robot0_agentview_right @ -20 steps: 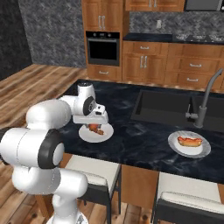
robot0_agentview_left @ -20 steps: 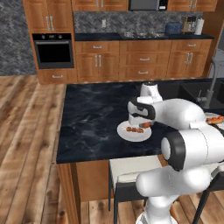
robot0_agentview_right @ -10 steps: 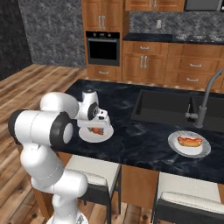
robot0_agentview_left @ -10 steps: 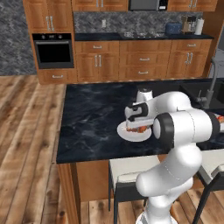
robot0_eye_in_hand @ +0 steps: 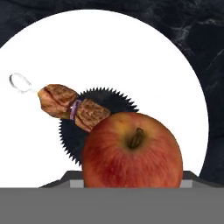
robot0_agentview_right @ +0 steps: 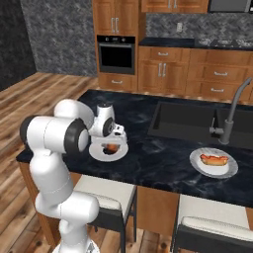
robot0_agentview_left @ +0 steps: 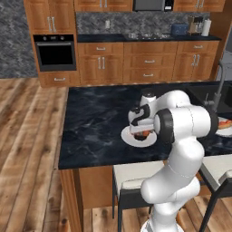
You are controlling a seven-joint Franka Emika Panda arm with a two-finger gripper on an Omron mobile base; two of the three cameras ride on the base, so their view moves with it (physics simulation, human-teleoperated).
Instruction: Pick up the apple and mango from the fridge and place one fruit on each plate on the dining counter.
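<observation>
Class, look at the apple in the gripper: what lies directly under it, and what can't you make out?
Under the apple lies a white plate holding a skewer of brown meat pieces. The apple covers the skewer's far end and the plate beneath, so contact cannot be told.

No readable text anywhere.
The oven (robot0_agentview_left: 55,53), the cabinet fronts, the small appliances on the wall counter (robot0_agentview_left: 149,37) and the plate (robot0_eye_in_hand: 109,57) carry no legible word, label, brand, number or sign.

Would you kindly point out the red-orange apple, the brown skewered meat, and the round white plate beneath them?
Red-orange apple (robot0_eye_in_hand: 132,151): hand view, upper face beside stem.
Brown skewered meat (robot0_eye_in_hand: 72,108): hand view, middle.
Round white plate (robot0_eye_in_hand: 109,48): hand view, bare surface.
</observation>
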